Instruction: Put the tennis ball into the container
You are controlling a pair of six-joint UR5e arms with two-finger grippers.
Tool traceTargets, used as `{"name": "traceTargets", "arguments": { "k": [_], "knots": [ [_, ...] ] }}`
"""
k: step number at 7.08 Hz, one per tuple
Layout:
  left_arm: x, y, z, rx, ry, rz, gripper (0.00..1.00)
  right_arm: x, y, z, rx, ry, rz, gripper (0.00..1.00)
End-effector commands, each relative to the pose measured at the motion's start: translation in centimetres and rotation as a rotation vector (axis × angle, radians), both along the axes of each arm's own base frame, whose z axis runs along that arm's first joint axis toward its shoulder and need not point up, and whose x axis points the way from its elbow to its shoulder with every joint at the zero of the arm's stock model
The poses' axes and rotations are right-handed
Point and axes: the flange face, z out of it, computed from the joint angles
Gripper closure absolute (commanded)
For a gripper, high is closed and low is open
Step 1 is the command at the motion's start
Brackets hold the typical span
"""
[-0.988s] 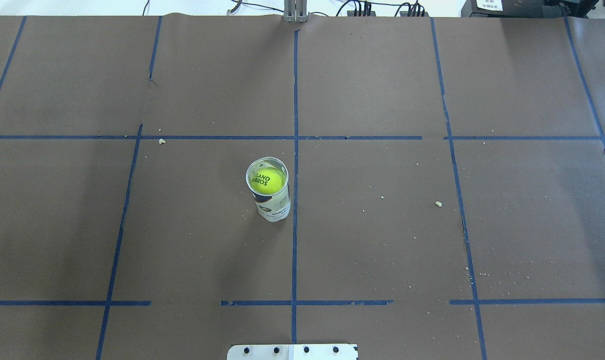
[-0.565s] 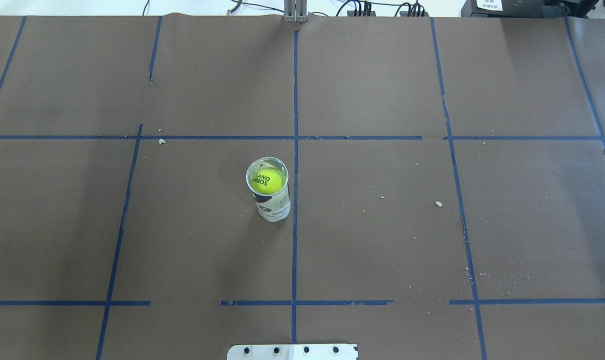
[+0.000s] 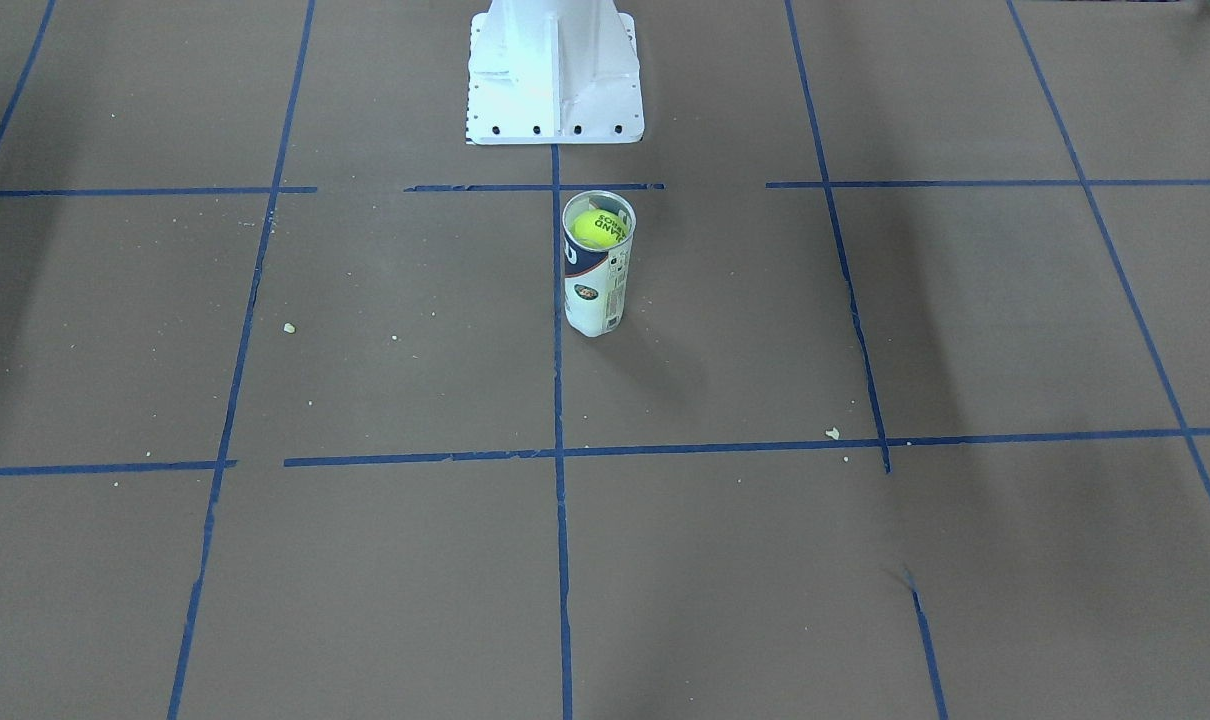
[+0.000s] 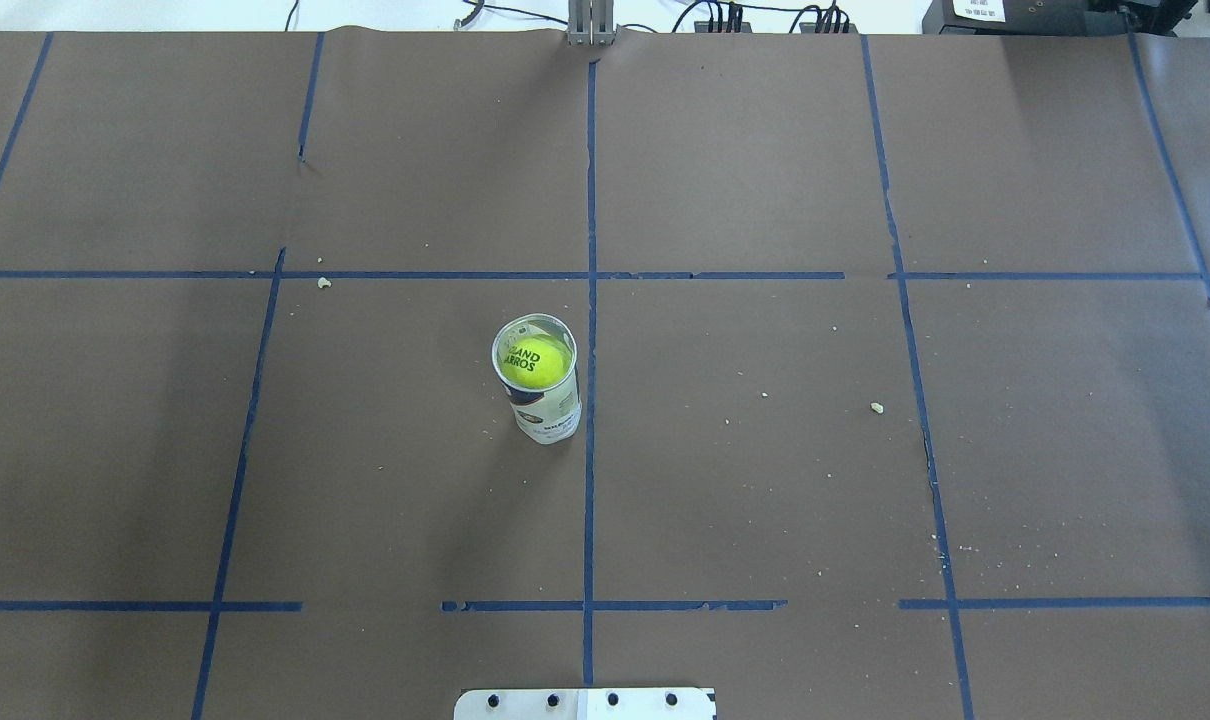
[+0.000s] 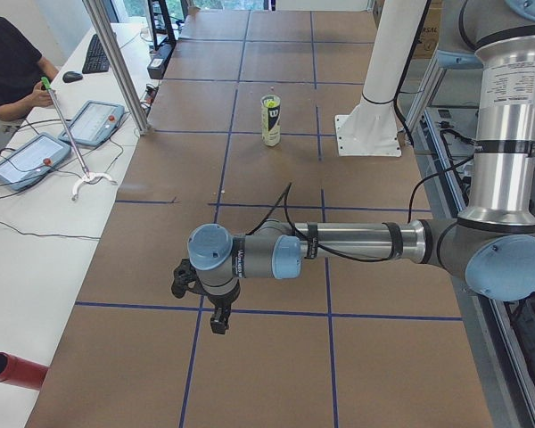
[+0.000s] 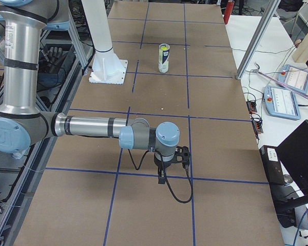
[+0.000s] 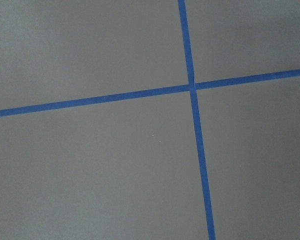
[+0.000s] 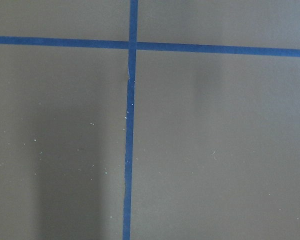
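The left arm (image 5: 339, 242) and right arm (image 6: 87, 126) are built alike: brushed silver tubes, grey joint housings and round light-blue caps. Black bands ring the tubes, and a thin black cable loops loosely off each forearm. The left arm's thick tube carries small printed text. The left end effector (image 5: 216, 321) and right end effector (image 6: 161, 177) are compact and black. The white flared pedestal (image 3: 553, 70) has dark screw holes along its base plate

One tennis ball (image 4: 533, 362), one container (image 4: 550, 412) — and two arms, left arm (image 5: 339, 242) and right arm (image 6: 87, 125).
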Motion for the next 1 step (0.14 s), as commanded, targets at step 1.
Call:
{"name": "traceTargets", "arguments": {
  "k": [1],
  "knots": [
    [0.00,0.00,-0.01,0.001,0.000,0.000,0.00,0.00,0.00,-0.02,0.000,0.000,0.000,0.00]
  ]
}}
